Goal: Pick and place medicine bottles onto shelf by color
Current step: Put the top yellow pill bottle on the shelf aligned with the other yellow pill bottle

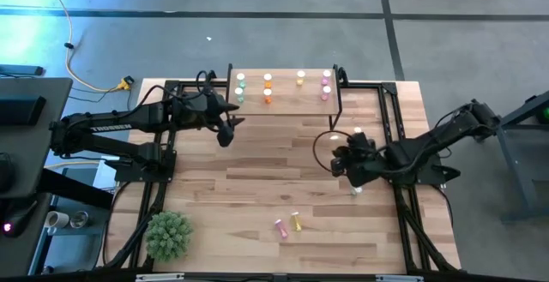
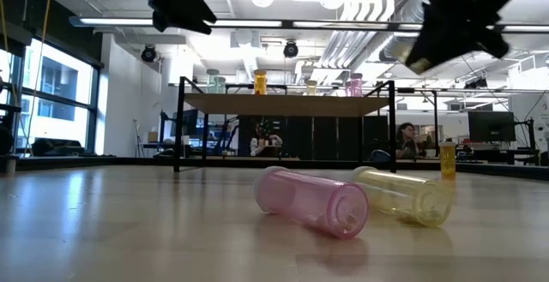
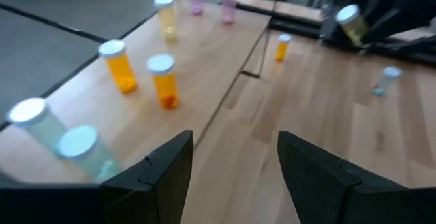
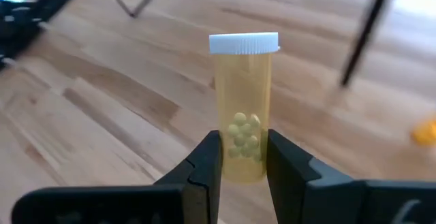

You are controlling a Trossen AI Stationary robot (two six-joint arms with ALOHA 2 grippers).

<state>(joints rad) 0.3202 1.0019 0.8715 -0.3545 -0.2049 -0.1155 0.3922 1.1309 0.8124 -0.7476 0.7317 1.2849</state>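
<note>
The light-wood shelf point(image 1: 283, 102) stands at the table's far side and carries two green, two orange, one yellow and two pink bottles, all upright point(image 3: 162, 80). My right gripper point(image 1: 339, 158) is shut on a yellow bottle point(image 4: 244, 108) right of the table's centre, high above the table. My left gripper point(image 1: 227, 134) is open and empty, just in front of the shelf's left end point(image 3: 235, 176). A pink bottle point(image 2: 313, 198) and a yellow bottle point(image 2: 403, 195) lie on their sides near the front. An orange bottle point(image 1: 358, 133) and a green bottle point(image 1: 358, 189) stand on the table. My right gripper pinches the yellow bottle's lower body point(image 4: 242, 149) between its two fingers, one on each side. The white cap point(image 4: 244, 43) points away from the gripper. The bottle is lifted clear of the table and shows tilted in the left wrist view point(image 3: 351, 23).
A small green plant point(image 1: 167, 235) stands at the table's near left corner. Black frame rails point(image 1: 403, 205) run along the table's left and right sides. Bare wood lies between the shelf and the two lying bottles.
</note>
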